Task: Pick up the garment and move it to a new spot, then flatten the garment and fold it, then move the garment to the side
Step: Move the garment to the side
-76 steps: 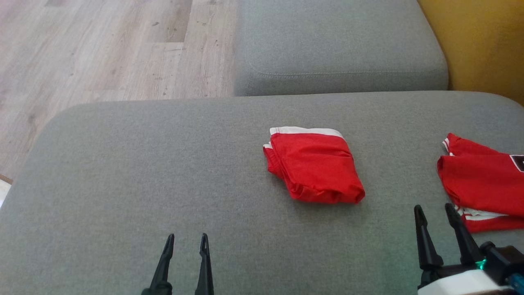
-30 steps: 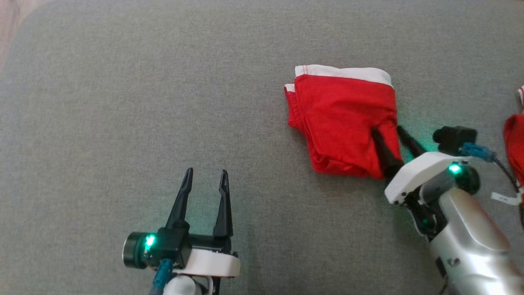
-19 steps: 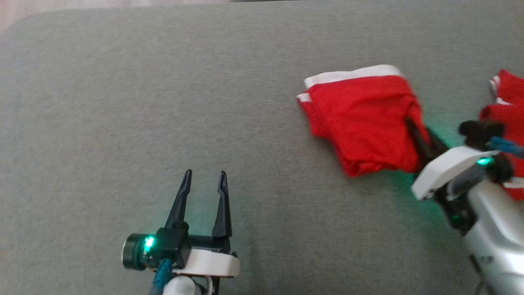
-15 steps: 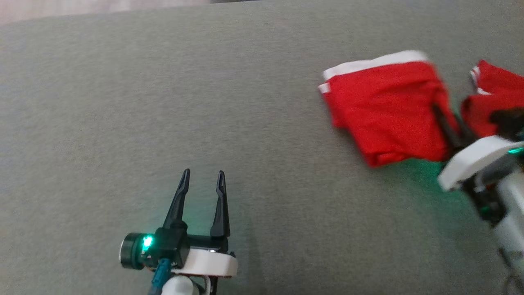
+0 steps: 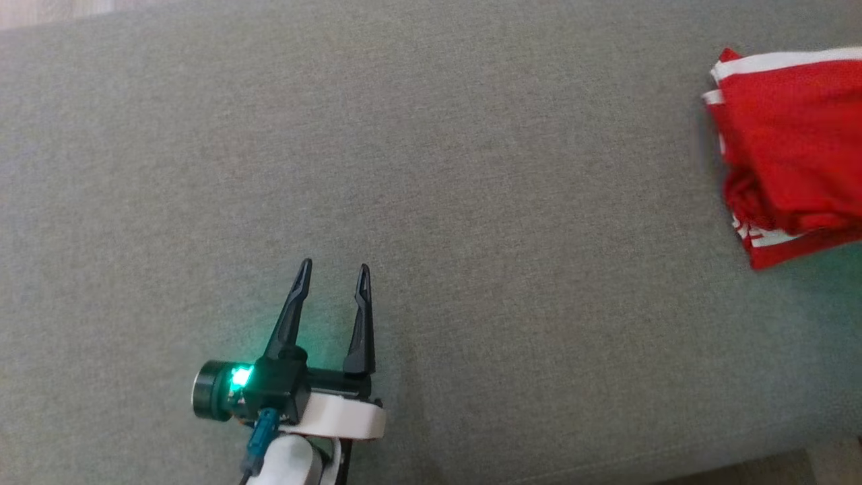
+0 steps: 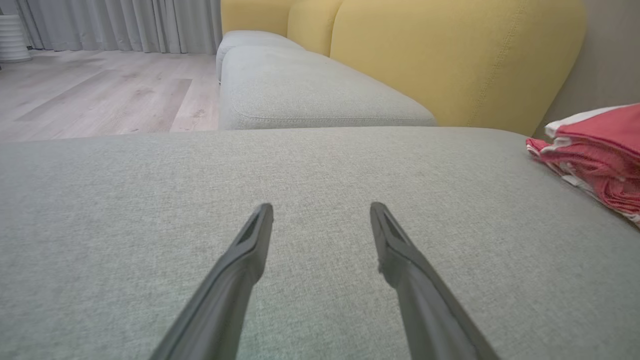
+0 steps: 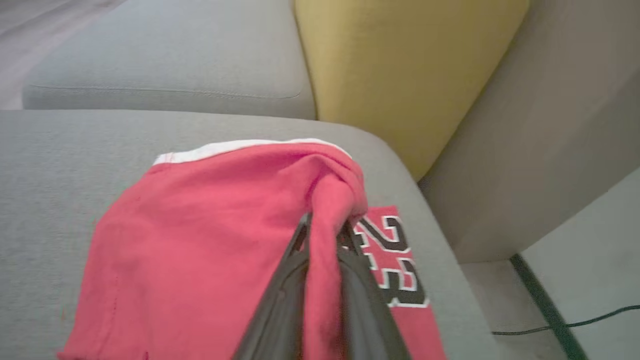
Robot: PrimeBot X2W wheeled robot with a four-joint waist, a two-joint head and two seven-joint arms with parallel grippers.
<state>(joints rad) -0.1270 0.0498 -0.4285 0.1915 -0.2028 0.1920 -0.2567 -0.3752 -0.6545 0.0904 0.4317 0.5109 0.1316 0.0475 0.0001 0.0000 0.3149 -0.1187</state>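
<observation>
Fold of red garment (image 7: 210,235) clamped in right gripper (image 7: 326,227), garment partly over numbered red jersey (image 7: 395,270), left gripper (image 5: 335,266) fingers apart over grey cushion (image 5: 505,269).

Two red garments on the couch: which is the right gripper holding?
The plain garment with the white band: the right gripper pinches a fold in its jaws. The garment printed 23 lies underneath.

The grey fabric cushion (image 5: 471,168) is seen steeply from above by the head camera and skimmed low along the left gripper (image 6: 321,209). The folded red, white-trimmed garment (image 7: 200,235), shared by all views, is seen closest from the right wrist.
</observation>
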